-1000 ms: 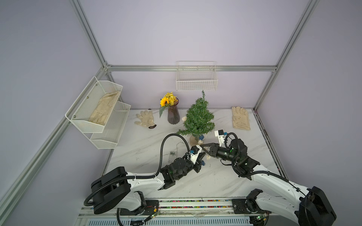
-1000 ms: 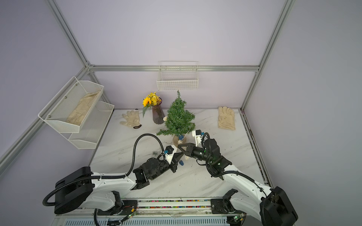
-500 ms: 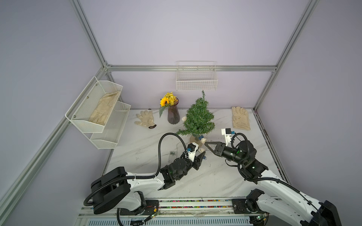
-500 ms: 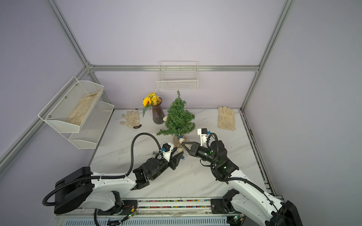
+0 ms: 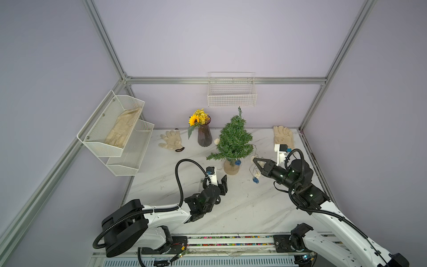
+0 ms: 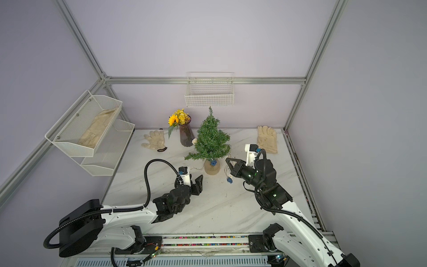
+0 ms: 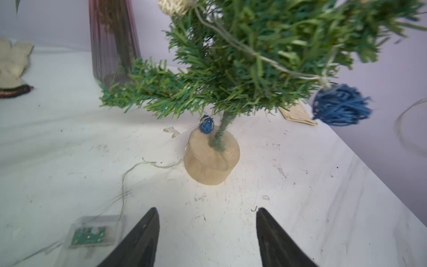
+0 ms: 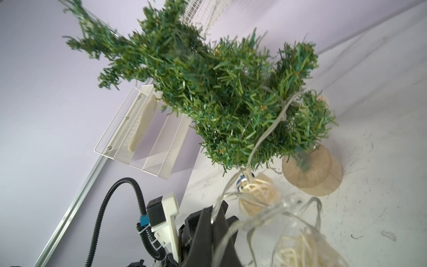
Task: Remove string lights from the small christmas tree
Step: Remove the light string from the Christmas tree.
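Before tree (image 7: pixel 242 57), left end effector (image 7: pixel 206 209) opened, withdrawn

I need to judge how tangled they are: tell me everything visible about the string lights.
The string lights are thin pale wire strung with woven cream and blue balls. Their clear battery box lies flat on the table; wire trails from it to the tan base of the small christmas tree and across the branches. Beside the tree the right pincer is shut on a bunch, loops and a blue ball dangling below.
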